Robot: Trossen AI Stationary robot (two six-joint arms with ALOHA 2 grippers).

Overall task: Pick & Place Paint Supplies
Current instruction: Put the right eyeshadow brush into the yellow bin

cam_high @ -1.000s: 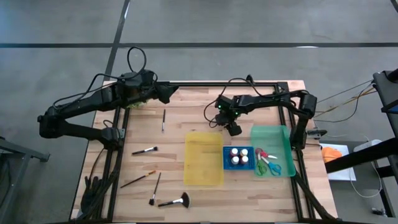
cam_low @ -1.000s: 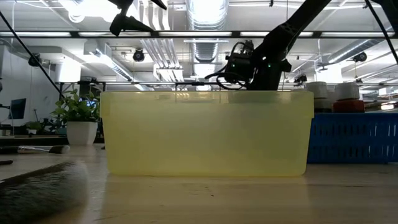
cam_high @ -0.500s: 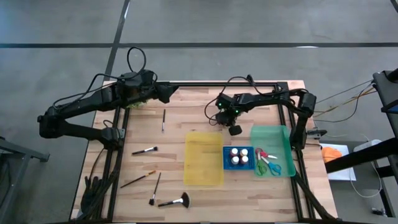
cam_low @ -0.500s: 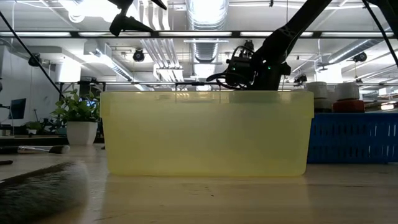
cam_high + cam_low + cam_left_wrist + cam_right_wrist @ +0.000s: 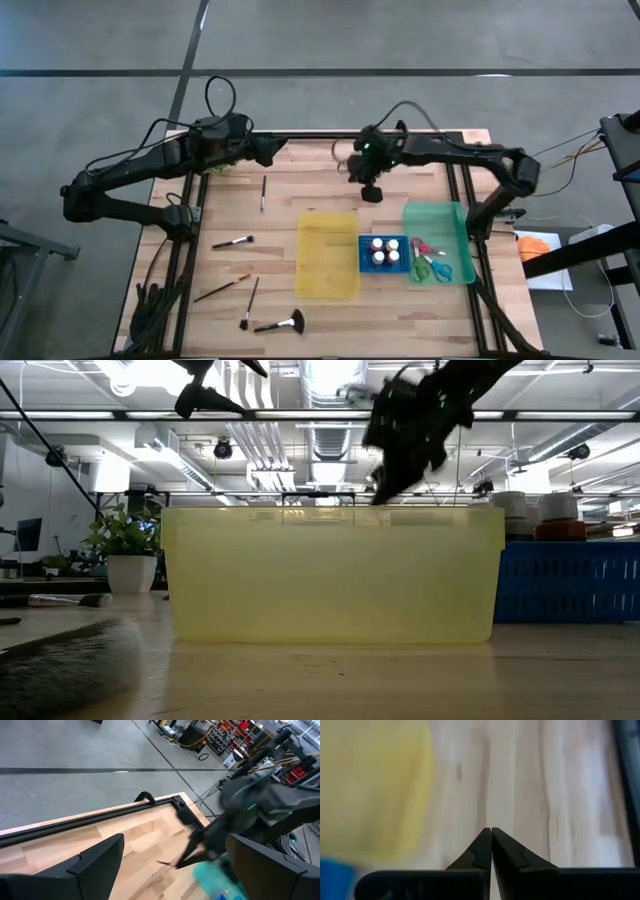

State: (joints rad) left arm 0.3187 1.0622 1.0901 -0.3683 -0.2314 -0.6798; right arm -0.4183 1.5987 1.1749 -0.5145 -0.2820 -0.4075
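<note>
high view: right gripper point(image 5: 372, 193) jaws closed, empty, beyond yellow tray point(image 5: 327, 254)

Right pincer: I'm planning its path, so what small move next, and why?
Probably swing toward the thin brush and open. The right pincer is shut and empty over bare wood behind the yellow tray, which is empty, while brushes lie loose on the table.
</note>
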